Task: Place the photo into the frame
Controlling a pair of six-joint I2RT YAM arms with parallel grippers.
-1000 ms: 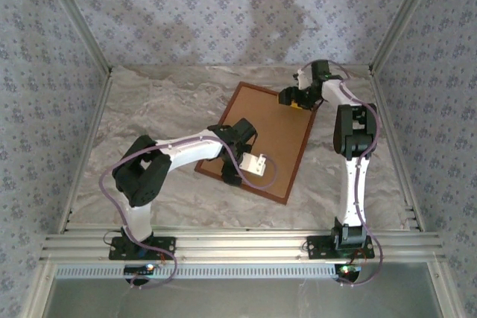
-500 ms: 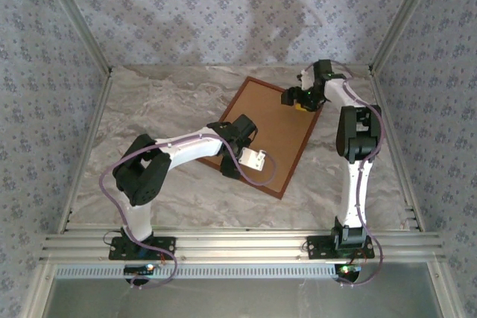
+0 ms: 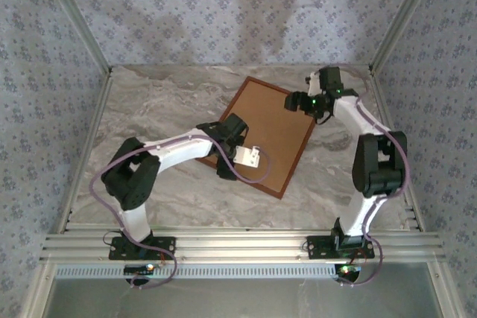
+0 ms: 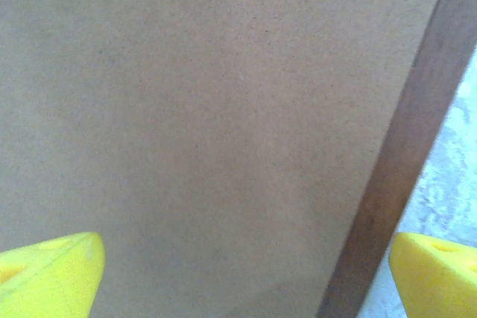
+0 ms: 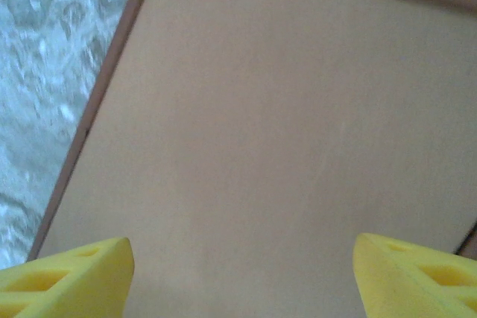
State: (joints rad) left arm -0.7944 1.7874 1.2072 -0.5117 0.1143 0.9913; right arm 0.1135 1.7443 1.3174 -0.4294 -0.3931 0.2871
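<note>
The frame [image 3: 299, 156] lies flat on the marble table, a thin reddish-brown rim around a plain brown backing board [image 3: 272, 135]. The photo is hidden. My left gripper [image 3: 227, 163] hovers over the frame's near-left part. In the left wrist view its yellow fingers [image 4: 52, 273] stand wide apart over the board [image 4: 209, 109], beside the frame's rim [image 4: 406, 154]; the left gripper [image 4: 246, 273] is open and holds nothing. My right gripper [image 3: 297, 102] is above the frame's far right corner. In the right wrist view the right gripper [image 5: 242, 273] is open over the board [image 5: 283, 109], with the rim [image 5: 89, 117] to its left.
The marble table top [image 3: 164, 102] surrounds the frame on all sides. Patterned walls and metal posts [image 3: 391, 27] close in the workspace. A metal rail [image 3: 238, 243] runs along the near edge by the arm bases.
The frame shifted and turned slightly on the table. The right arm's elbow swung out to the right and its gripper moved a little right. The left arm moved slightly and its jaws widened a little.
</note>
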